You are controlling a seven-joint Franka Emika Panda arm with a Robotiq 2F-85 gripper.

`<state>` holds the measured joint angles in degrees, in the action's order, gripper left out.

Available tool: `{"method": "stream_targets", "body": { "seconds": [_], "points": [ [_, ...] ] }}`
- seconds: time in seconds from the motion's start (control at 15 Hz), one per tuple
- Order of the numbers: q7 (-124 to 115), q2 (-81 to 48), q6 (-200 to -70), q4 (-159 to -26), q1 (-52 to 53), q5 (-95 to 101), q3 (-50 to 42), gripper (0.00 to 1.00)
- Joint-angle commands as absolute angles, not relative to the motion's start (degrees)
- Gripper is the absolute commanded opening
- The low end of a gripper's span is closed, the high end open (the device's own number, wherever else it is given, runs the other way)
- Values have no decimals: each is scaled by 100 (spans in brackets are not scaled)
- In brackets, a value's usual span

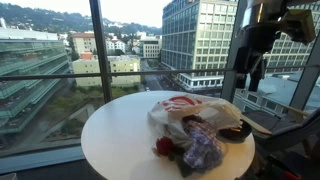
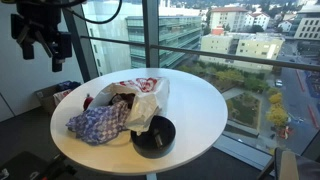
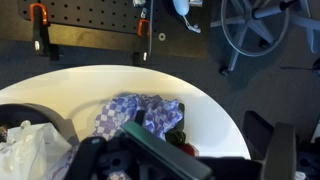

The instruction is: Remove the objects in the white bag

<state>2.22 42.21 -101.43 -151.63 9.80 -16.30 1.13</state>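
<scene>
1. Jaws apart, clamped on nothing. In both exterior views they hang high over the edge of the round white surface [image 1: 110,140] [image 2: 212,108], touching no item.
2. Thin wrinkly white plastic bag with red print [image 1: 190,106] [image 2: 146,92] lies crumpled on the surface, below the jaws and well apart from them.
3. Big soft purple-and-white patterned cloth [image 1: 204,150] [image 2: 98,124] [image 3: 135,115] sits bunched at the bag's open end, mostly on bare surface, well below the jaws. Cannot tell if any of it is still inside the bag.
4. Small red item [image 1: 165,146] lies on the surface just beside the cloth, outside the bag, well below the jaws.
5. Dark grey oblong item [image 3: 174,128] touches the cloth's edge in the wrist view, below the jaws. It is partly hidden.
6. Small black bowl [image 1: 236,131] [image 2: 153,137] stands upright against the bag, well apart from the jaws.
</scene>
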Motion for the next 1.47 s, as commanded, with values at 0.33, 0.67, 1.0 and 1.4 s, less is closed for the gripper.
{"method": "stream_targets", "body": {
  "seconds": [0.33, 0.67, 1.0, 1.4],
  "points": [
    [404, 4190, -10412, -15328, 858, -1632, 192, 100],
    [1291, 3191, -12377, -15786, 691, -1628, -256, 100],
    [2228, 1642, -14796, -15983, 844, -1810, -675, 100],
    [3750, -95, -15429, -15545, 1192, -3761, -528, 100]
  ]
}}
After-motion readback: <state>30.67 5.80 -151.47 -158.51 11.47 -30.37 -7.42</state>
